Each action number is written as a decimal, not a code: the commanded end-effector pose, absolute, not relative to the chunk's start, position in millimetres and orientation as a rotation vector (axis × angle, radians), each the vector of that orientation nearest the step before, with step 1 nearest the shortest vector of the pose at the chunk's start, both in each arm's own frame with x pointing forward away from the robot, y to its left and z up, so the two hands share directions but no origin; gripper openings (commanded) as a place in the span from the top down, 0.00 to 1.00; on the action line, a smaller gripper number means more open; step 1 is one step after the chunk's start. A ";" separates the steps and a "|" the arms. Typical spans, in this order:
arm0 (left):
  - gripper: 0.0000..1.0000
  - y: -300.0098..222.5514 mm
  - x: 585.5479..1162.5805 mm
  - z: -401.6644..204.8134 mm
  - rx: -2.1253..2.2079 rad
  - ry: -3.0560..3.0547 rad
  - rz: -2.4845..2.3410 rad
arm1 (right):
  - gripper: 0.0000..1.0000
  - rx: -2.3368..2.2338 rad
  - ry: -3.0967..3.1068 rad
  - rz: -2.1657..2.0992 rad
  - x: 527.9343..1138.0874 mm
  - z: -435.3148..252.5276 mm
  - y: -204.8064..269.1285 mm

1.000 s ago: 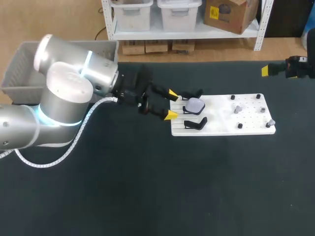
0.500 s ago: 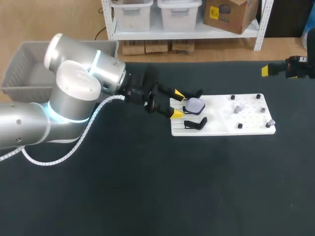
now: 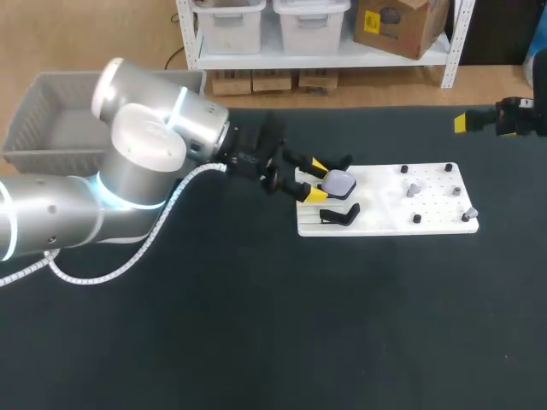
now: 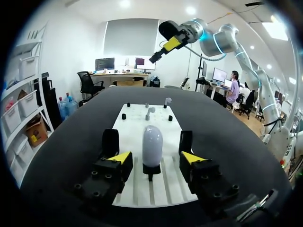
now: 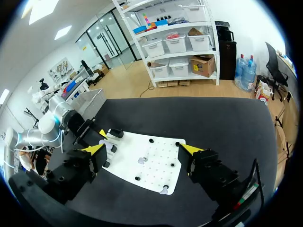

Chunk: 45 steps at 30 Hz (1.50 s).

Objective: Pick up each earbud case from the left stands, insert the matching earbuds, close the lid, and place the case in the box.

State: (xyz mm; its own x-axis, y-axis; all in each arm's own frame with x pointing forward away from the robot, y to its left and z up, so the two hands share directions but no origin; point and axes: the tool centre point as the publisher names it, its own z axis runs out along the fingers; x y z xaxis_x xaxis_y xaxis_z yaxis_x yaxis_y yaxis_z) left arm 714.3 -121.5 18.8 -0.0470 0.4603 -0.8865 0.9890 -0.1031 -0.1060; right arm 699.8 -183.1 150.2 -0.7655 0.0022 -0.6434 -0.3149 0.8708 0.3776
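Black matting covers the table, and from the head view a white board (image 3: pixel 385 209) lies on it, right of middle. The left gripper (image 3: pixel 316 180) sits at the board's near end with its fingers spread. The pale earbud case (image 3: pixel 339 183) on its stand is just ahead of the tips and level with the gap between them. An empty black stand (image 3: pixel 342 213) sits beside the case. Small earbuds (image 3: pixel 412 190) rest further along the board, beyond the case from this gripper. The right gripper (image 3: pixel 466 122) hangs at the table's far right edge, well apart from the board, so the left arm is much the nearer. A grey basket (image 3: pixel 21 128) stands behind the left arm.

From the left wrist, the case shows edge-on, tall and narrow, rising straight ahead between the two yellow tips. There is a clear gap to each finger, so neither touches it. Judging by this, the narrow width lies across the jaws, and a short advance and a squeeze should catch it.

From the right wrist, that gripper's fingers are wide apart and hold nothing. The board and case lie well ahead of and below them.
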 end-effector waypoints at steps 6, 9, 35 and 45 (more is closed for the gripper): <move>0.47 -129.8 719.6 15.9 1.622 1.548 -1.116 | 0.00 -0.226 2.375 0.625 699.3 150.4 -183.4; 0.48 -131.9 719.9 14.8 1.624 1.547 -1.120 | 0.00 -0.226 2.375 0.625 699.3 150.4 -183.4; 1.00 -141.2 712.9 12.6 1.614 1.527 -1.142 | 0.00 -0.226 2.375 0.625 699.3 150.4 -183.4; 1.00 -129.0 702.7 52.8 1.569 1.426 -1.075 | 0.00 -0.226 2.375 0.625 699.3 150.4 -183.4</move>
State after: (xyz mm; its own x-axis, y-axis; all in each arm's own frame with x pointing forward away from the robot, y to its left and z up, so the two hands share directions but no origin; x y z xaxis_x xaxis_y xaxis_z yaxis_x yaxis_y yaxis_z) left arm 719.3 -140.7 39.5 0.0157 0.3844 -0.9230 0.9886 -0.1440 -0.0432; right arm 699.8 -183.1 150.2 -0.7655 0.0022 -0.6434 -0.3149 0.8708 0.3776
